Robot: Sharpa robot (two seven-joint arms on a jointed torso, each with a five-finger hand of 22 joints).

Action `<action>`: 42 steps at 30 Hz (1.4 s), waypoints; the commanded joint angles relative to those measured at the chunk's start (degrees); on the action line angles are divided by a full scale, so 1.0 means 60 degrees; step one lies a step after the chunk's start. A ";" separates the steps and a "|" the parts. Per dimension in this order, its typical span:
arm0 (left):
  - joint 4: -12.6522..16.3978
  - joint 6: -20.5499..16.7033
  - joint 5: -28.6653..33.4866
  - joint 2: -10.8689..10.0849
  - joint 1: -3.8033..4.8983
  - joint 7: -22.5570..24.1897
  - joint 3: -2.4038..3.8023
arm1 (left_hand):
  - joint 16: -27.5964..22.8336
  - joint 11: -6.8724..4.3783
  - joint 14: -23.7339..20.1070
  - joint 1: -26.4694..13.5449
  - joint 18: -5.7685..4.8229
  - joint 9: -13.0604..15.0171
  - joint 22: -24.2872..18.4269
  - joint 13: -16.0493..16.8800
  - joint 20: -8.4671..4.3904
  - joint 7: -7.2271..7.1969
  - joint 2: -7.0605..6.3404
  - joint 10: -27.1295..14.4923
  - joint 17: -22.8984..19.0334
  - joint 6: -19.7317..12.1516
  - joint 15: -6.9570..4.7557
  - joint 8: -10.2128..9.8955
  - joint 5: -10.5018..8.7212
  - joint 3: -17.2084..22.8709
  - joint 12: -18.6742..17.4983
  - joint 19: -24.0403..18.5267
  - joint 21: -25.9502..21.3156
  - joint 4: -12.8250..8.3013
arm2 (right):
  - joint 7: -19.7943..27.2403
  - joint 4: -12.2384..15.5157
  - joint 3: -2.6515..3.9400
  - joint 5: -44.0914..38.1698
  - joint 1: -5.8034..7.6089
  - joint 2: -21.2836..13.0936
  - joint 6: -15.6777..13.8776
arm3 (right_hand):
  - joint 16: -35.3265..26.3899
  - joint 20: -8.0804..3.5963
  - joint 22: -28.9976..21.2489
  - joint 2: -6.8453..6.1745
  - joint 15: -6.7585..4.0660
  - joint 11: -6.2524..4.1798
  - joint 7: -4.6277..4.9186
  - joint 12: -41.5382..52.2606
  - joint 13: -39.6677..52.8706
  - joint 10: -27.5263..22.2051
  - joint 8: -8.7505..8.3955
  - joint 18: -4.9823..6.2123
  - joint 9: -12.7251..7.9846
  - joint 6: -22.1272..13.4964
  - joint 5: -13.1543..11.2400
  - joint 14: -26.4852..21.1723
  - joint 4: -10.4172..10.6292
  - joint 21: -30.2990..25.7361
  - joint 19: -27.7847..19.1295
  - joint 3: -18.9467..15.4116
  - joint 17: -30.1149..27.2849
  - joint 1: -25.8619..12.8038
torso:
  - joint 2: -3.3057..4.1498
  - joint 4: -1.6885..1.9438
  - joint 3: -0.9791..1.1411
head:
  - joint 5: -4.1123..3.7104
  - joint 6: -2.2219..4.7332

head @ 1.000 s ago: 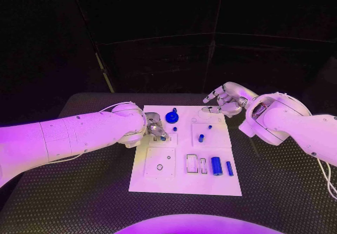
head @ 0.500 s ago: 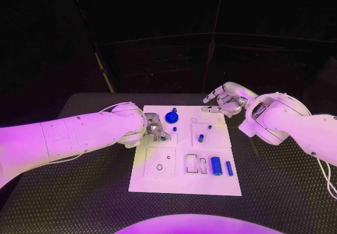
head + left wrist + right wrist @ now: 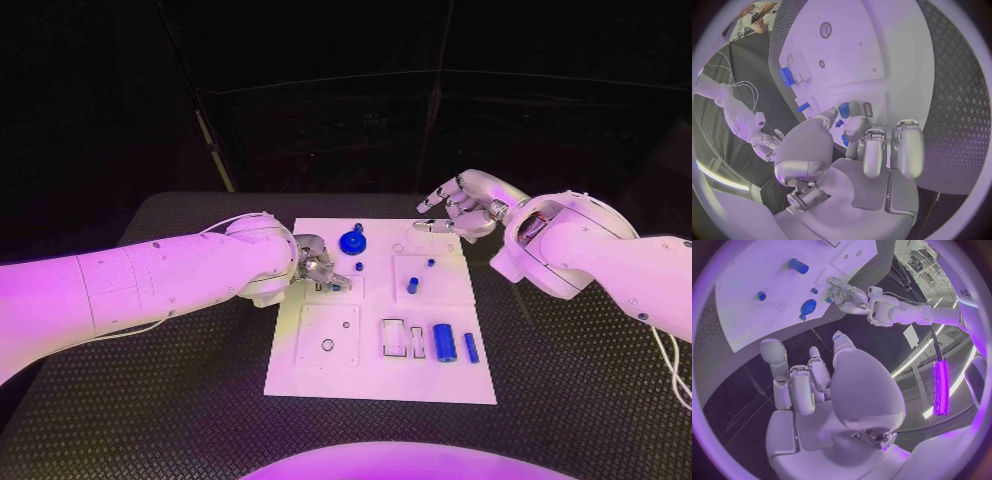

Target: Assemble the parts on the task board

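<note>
The white task board (image 3: 378,372) lies in the middle of the table. My left hand (image 3: 319,267) hovers low over its far left part, and thumb and a finger pinch a small blue part (image 3: 335,286) above the board's surface; in the left wrist view this part (image 3: 840,123) sits between the fingertips. My right hand (image 3: 459,212) hangs at the board's far right corner with fingers apart and nothing in it. A round blue disc with a knob (image 3: 353,240), a blue peg (image 3: 411,284) and a blue cylinder (image 3: 446,342) rest on the board.
A thin blue bar (image 3: 472,346) lies beside the cylinder near the board's right edge. Empty rectangular slots (image 3: 394,336) and a round hole (image 3: 327,343) mark the near half. Black ribbed table (image 3: 173,400) surrounds the board.
My left hand has shifted slightly, its fingers staying around the small blue part. The right hand has stayed in place.
</note>
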 commanded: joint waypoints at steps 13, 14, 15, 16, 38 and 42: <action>0.0199 0.0757 0.0324 -0.0518 0.0853 -0.0070 0.0650 | 0.0029 0.0133 0.0991 0.0473 -0.0044 -0.0058 -0.0020 -0.0556 -0.0014 0.0124 0.0096 -0.0384 0.2516 -0.0336 0.0032 -0.0164 -0.0079 -0.0957 -0.0352 -0.0069 -0.0294 0.0502 | 0.0152 -0.0228 0.0002 0.0095 0.0006 0.0087 -0.0096 | -0.0068 -0.0040 -0.0026 0.0002 -0.0059 -0.0035 -0.0010 -0.0064 -0.0011 -0.0026 0.0062 0.0107 -0.0013 -0.0057 0.0041 0.0617 0.0008 -0.0067 -0.0024 -0.0068 0.0703 -0.0108 | 0.0003 0.0000 0.0001 | -0.0073 0.0158; 0.0092 0.0870 0.0379 -0.0510 0.0968 -0.0073 0.0658 | 0.0029 0.0177 0.0991 0.0572 -0.0032 -0.0113 -0.0078 -0.0634 0.0010 0.0173 0.0113 -0.0454 0.2516 -0.0450 0.0069 -0.0259 -0.0081 -0.1047 -0.0405 -0.0097 -0.0336 0.0535 | 0.0153 -0.0245 0.0002 0.0099 0.0006 0.0093 -0.0096 | -0.0069 -0.0039 -0.0026 0.0006 -0.0059 -0.0035 -0.0010 -0.0061 -0.0008 -0.0024 0.0063 0.0107 -0.0013 -0.0058 0.0043 0.0618 0.0008 -0.0068 -0.0023 -0.0073 0.0704 -0.0112 | 0.0003 -0.0005 0.0005 | -0.0054 0.0165; -0.0035 0.0966 0.0429 -0.0489 0.1074 -0.0073 0.0663 | 0.0029 0.0218 0.0991 0.0664 -0.0026 -0.0168 -0.0119 -0.0688 0.0045 0.0215 0.0135 -0.0508 0.2516 -0.0516 0.0092 -0.0335 -0.0081 -0.1136 -0.0438 -0.0118 -0.0369 0.0568 | 0.0153 -0.0259 0.0002 0.0102 0.0005 0.0100 -0.0095 | -0.0069 -0.0039 -0.0026 0.0006 -0.0059 -0.0035 -0.0010 -0.0061 -0.0008 -0.0024 0.0063 0.0107 -0.0013 -0.0058 0.0043 0.0618 0.0008 -0.0068 -0.0023 -0.0073 0.0704 -0.0112 | 0.0004 -0.0019 0.0019 | -0.0036 0.0170; -0.0122 0.1014 0.0463 -0.0469 0.1130 -0.0069 0.0666 | 0.0029 0.0248 0.0991 0.0730 -0.0018 -0.0209 -0.0154 -0.0732 0.0064 0.0239 0.0155 -0.0548 0.2516 -0.0557 0.0112 -0.0388 -0.0078 -0.1193 -0.0464 -0.0135 -0.0396 0.0588 | 0.0152 -0.0266 0.0002 0.0103 0.0005 0.0104 -0.0095 | -0.0069 -0.0039 -0.0026 0.0006 -0.0059 -0.0035 -0.0010 -0.0061 -0.0008 -0.0024 0.0063 0.0107 -0.0013 -0.0058 0.0043 0.0618 0.0008 -0.0068 -0.0023 -0.0073 0.0704 -0.0112 | 0.0004 -0.0022 0.0023 | -0.0028 0.0176; -0.3234 0.1917 0.0560 0.1047 0.1190 0.0081 0.0448 | 0.0029 0.0405 0.0991 0.1140 0.0015 -0.0769 -0.0271 -0.1000 0.0220 0.0423 0.0351 -0.0808 0.2516 -0.0569 0.0270 -0.0907 -0.0177 -0.1940 -0.0574 -0.0196 -0.0522 0.0749 | 0.0155 -0.0275 0.0001 0.0112 0.0004 0.0206 -0.0076 | -0.0073 -0.0040 -0.0031 0.0038 -0.0060 -0.0035 -0.0010 -0.0060 -0.0009 -0.0023 0.0065 0.0108 -0.0015 -0.0065 0.0072 0.0617 0.0000 -0.0074 -0.0022 -0.0088 0.0699 -0.0111 | 0.0022 -0.0029 0.0006 | 0.0017 0.0118; -0.3432 0.2136 0.0541 0.1168 0.1118 0.0071 0.0440 | 0.0029 0.0403 0.0991 0.1136 0.0015 -0.0794 -0.0270 -0.1006 0.0222 0.0422 0.0368 -0.0811 0.2516 -0.0548 0.0271 -0.0917 -0.0212 -0.1993 -0.0571 -0.0195 -0.0523 0.0745 | 0.0156 -0.0269 0.0001 0.0112 0.0004 0.0223 -0.0075 | -0.0073 -0.0040 -0.0031 0.0038 -0.0060 -0.0035 -0.0010 -0.0060 -0.0009 -0.0023 0.0065 0.0108 -0.0015 -0.0065 0.0072 0.0617 0.0000 -0.0074 -0.0022 -0.0088 0.0699 -0.0111 | 0.0021 -0.0035 0.0015 | 0.0039 0.0088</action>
